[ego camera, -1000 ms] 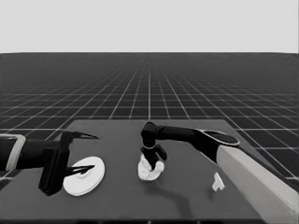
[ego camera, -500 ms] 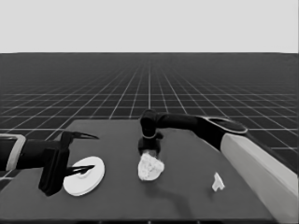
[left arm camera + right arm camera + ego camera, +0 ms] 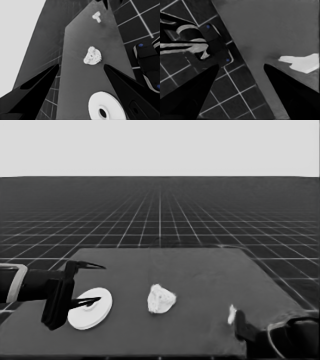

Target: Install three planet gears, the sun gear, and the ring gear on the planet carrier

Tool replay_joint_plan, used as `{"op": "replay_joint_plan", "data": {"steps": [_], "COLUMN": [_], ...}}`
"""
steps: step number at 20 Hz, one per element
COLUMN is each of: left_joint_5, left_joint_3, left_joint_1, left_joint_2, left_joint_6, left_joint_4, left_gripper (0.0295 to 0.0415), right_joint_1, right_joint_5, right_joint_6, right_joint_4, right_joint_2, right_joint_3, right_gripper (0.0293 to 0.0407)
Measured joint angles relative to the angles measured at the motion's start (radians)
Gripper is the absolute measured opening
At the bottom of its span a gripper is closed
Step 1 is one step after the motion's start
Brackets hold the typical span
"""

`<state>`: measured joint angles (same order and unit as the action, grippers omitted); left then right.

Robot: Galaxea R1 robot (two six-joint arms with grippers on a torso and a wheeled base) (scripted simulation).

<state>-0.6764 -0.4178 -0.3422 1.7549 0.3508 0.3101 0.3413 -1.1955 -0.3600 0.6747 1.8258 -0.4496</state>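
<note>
One arm has pulled back: the right claw (image 3: 240,322), spread, now waits at the table's (image 3: 200,270) near right corner. Gears sit clustered on the smaller round part (image 3: 161,298) mid-table; the larger round part (image 3: 90,308) lies left under the spread, idle left claw (image 3: 92,285), uninstalled.

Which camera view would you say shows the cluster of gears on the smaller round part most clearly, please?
The left wrist view: it looks along the table at the smaller round part, showing toothed gears on top and a small dark hole. The head view shows the same cluster only as a lumpy white shape mid-table. The right wrist view does not show it, only the thin white piece.
</note>
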Motion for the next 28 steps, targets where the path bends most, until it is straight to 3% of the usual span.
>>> {"op": "replay_joint_plan", "data": {"steps": [4,5,6,7,8,9,11,14,16,18,24,25,28], "left_joint_5": [0.0,-0.353,-0.685,-0.787,-0.804,-0.808,-0.812,-0.815,-0.722,-0.688,-0.67,-0.67,-0.67], "left_joint_3": [0.0,-0.077,-0.212,-0.383,-0.526,-0.627,-0.739,-0.796,-0.858,-0.897,-0.92,-0.92,-0.921], "left_joint_1": [0.0,0.173,0.23,0.247,0.26,0.269,0.278,0.282,0.431,0.481,0.504,0.504,0.504], "left_joint_2": [0.0,-0.005,0.122,0.228,0.289,0.326,0.365,0.385,0.416,0.436,0.447,0.447,0.447], "left_joint_6": [0.0,-0.485,-0.928,-1.128,-1.211,-1.245,-1.263,-1.263,-1.251,-1.242,-1.236,-1.236,-1.236], "left_joint_4": [0.0,0.369,0.292,0.106,-0.023,-0.101,-0.176,-0.208,-0.096,-0.064,-0.049,-0.048,-0.048], "left_gripper": [0.0385,0.0401,0.041,0.04,0.0392,0.0388,0.0385,0.0385,0.0385,0.0385,0.0385,0.0349,0.0348], "right_joint_1": [0.012,0.013,0.013,0.013,0.013,0.013,0.013,0.013,0.013,0.013,0.013,0.013,0.013], "right_joint_5": [0.014,0.014,0.015,0.015,0.015,0.015,0.015,0.015,0.015,0.015,0.015,0.015,0.015], "right_joint_6": [0.039,0.041,0.042,0.043,0.043,0.044,0.044,0.044,0.044,0.044,0.044,0.044,0.044], "right_joint_4": [0.02,0.021,0.022,0.022,0.023,0.023,0.023,0.023,0.023,0.023,0.023,0.023,0.023], "right_joint_2": [-0.059,-0.062,-0.064,-0.065,-0.066,-0.066,-0.066,-0.067,-0.067,-0.067,-0.067,-0.067,-0.067], "right_joint_3": [0.056,0.059,0.06,0.061,0.062,0.062,0.063,0.063,0.063,0.063,0.063,0.063,0.063], "right_gripper": [0.0385,0.0385,0.0385,0.0385,0.0385,0.0385,0.0385,0.0385,0.0385,0.0385,0.0385,0.0385,0.0385]}}
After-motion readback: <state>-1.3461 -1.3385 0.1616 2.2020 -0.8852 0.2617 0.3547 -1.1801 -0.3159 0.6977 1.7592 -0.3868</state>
